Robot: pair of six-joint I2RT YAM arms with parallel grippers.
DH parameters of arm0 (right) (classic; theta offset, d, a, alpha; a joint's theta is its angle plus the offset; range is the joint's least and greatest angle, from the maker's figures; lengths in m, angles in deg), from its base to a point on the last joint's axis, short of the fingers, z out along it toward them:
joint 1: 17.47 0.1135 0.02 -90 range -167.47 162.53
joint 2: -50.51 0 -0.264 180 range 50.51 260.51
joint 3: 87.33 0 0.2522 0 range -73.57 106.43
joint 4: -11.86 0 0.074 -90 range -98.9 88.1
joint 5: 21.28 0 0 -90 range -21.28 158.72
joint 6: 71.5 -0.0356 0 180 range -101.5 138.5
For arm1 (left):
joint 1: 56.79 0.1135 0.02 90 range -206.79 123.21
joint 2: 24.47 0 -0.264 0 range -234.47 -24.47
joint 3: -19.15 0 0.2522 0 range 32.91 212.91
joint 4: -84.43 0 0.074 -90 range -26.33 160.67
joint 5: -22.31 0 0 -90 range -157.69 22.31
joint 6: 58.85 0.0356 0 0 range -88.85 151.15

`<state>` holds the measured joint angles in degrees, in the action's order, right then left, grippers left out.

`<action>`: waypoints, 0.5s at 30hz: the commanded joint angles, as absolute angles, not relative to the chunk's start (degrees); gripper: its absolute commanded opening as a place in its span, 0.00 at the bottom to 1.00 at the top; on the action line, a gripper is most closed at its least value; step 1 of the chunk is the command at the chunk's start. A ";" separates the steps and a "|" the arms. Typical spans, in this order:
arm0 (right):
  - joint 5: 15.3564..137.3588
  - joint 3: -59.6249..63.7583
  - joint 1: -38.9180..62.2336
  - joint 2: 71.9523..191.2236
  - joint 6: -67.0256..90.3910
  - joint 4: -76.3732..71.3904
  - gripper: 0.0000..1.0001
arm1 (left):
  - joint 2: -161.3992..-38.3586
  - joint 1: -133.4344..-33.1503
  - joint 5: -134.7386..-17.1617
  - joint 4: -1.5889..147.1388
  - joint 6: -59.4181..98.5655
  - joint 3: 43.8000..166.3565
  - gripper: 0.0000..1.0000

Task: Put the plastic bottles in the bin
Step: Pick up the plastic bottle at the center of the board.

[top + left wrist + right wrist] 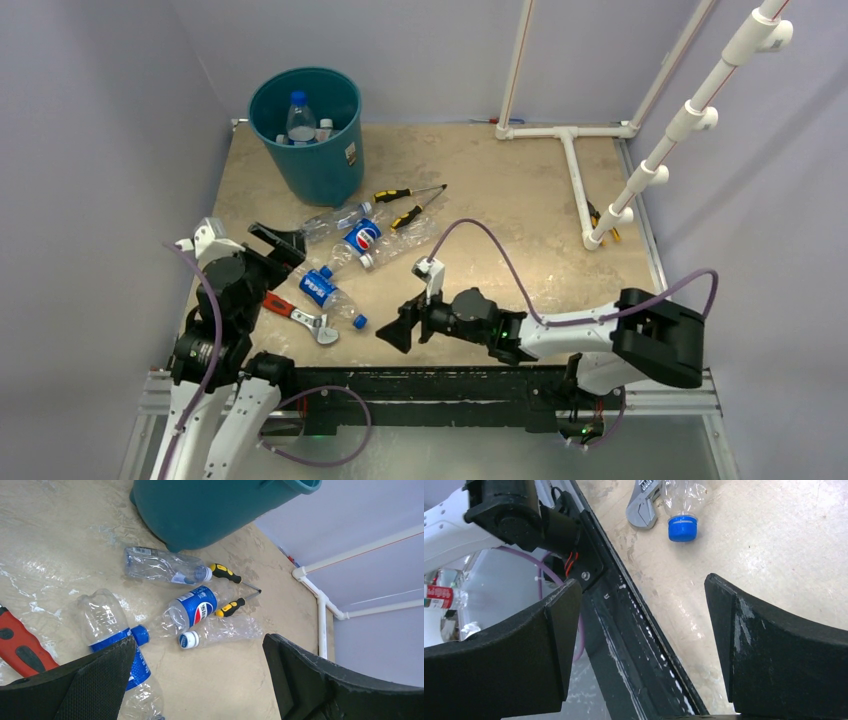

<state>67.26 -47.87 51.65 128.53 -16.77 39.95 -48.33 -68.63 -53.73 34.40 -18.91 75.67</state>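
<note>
The teal bin (pixel 307 150) stands at the back left with bottles (pixel 301 118) inside it. Several plastic bottles lie in front of it: a clear one (pixel 335 220), a Pepsi one (pixel 360 238), a crushed clear one (pixel 405 240) and a Pepsi one (pixel 325 292) nearest the arms. My left gripper (pixel 278 240) hangs open just left of this cluster. In its wrist view the Pepsi bottle (pixel 192 607) and a white-capped bottle (pixel 220 630) lie ahead of the open left gripper (pixel 197 645). My right gripper (pixel 400 328) is open and empty near the front edge, right of a blue cap (pixel 682 528).
Two yellow-and-black screwdrivers (pixel 410 200) lie right of the bin, touching the bottles. A red-handled wrench (pixel 295 312) lies beside the nearest bottle. A white pipe frame (pixel 570 170) stands at the back right. The table's black front rail (pixel 624 630) runs under my right gripper.
</note>
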 commanded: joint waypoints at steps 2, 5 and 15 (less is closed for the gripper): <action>60.84 -41.89 54.00 135.35 -14.37 40.77 0.91 | -45.45 -69.81 -52.39 34.64 -17.12 73.05 0.99; 59.90 -39.59 54.83 139.05 -13.94 40.54 0.91 | -44.48 -70.35 -51.73 34.35 -16.84 71.93 0.99; 59.23 -36.99 55.35 143.47 -14.35 41.87 0.91 | -44.58 -71.73 -51.68 35.40 -16.50 70.77 0.99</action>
